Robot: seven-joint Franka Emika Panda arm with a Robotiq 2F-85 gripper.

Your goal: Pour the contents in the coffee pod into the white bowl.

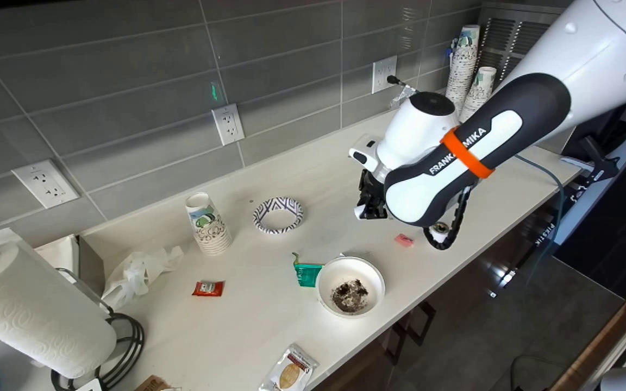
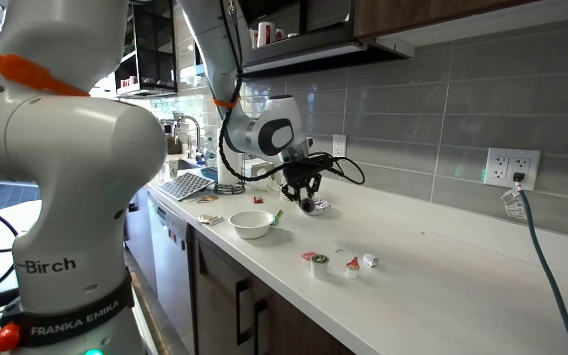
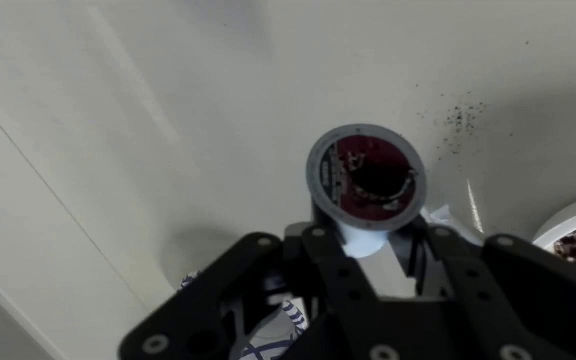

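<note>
The white bowl (image 1: 354, 267) stands on the counter near its front edge with dark grounds (image 1: 350, 296) in it. It also shows in an exterior view (image 2: 250, 230), and part of its rim is at the right of the wrist view (image 3: 570, 214). My gripper (image 2: 303, 193) is shut on a coffee pod (image 2: 307, 205) and holds it above the counter, apart from the bowl. In the wrist view the pod (image 3: 373, 212) sits between the fingers (image 3: 368, 232); its dark red lid is torn open with a dark hole. How much it holds is too dark to tell.
A smaller blue-patterned bowl (image 1: 279, 219) and a stack of paper cups (image 1: 208, 224) stand toward the wall. A green packet (image 1: 307, 275) lies against the white bowl. Several pods, including an upright one (image 2: 319, 267), stand or lie nearby. Dark specks (image 3: 460, 120) dot the counter.
</note>
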